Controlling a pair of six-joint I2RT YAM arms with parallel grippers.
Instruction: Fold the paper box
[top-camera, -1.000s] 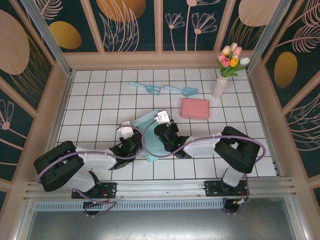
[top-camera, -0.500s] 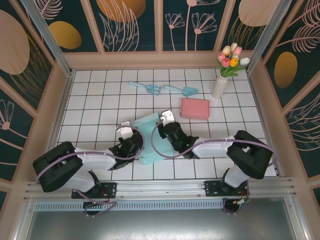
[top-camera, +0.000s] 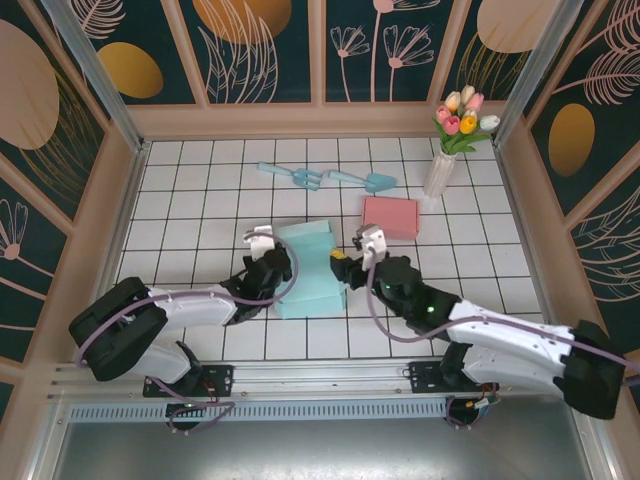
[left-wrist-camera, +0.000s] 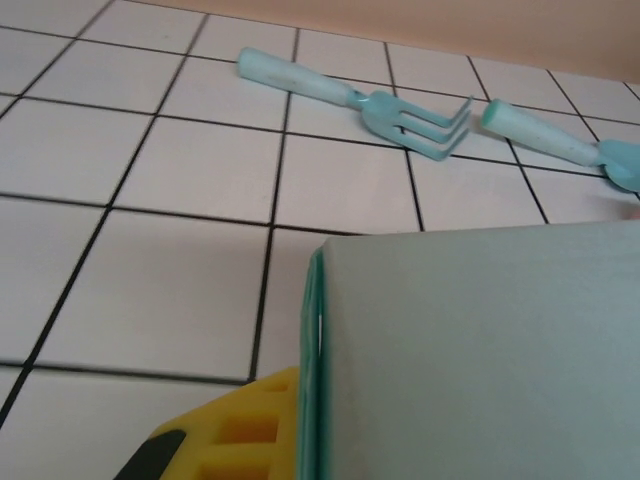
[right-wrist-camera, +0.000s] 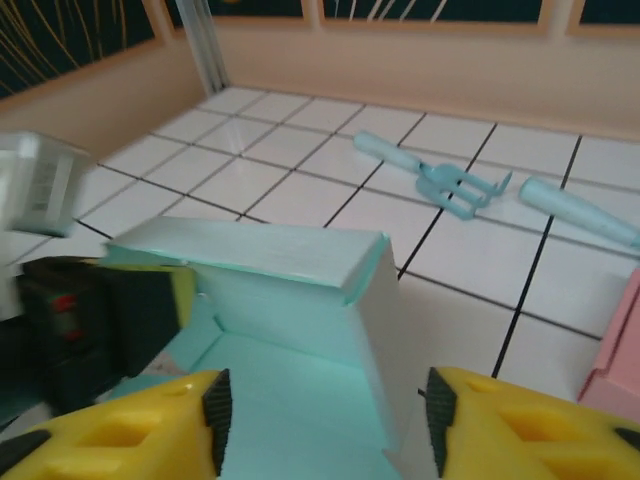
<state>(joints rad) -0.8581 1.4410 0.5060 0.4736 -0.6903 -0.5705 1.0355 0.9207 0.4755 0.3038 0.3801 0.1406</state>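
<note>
Pale teal paper box (top-camera: 305, 270) lies mid-bench on the white tiled bench (top-camera: 190, 190). It is partly formed, with the far wall upright and the floor panel flat. The left gripper (top-camera: 275, 272) pinches the box's left wall, one yellow finger (left-wrist-camera: 225, 440) against the panel. The right gripper (top-camera: 343, 270) has its fingers (right-wrist-camera: 120, 430) spread at the right corner, gripping nothing. Judged step: raising the side walls. The next move calls for taking the right flap and folding it up.

Bright, even overhead light, soft shadows. L wrist: paper box (left-wrist-camera: 480, 350) soft-focus. R wrist: blur at left edge, glare on tiles (right-wrist-camera: 235, 128) upper left.
</note>
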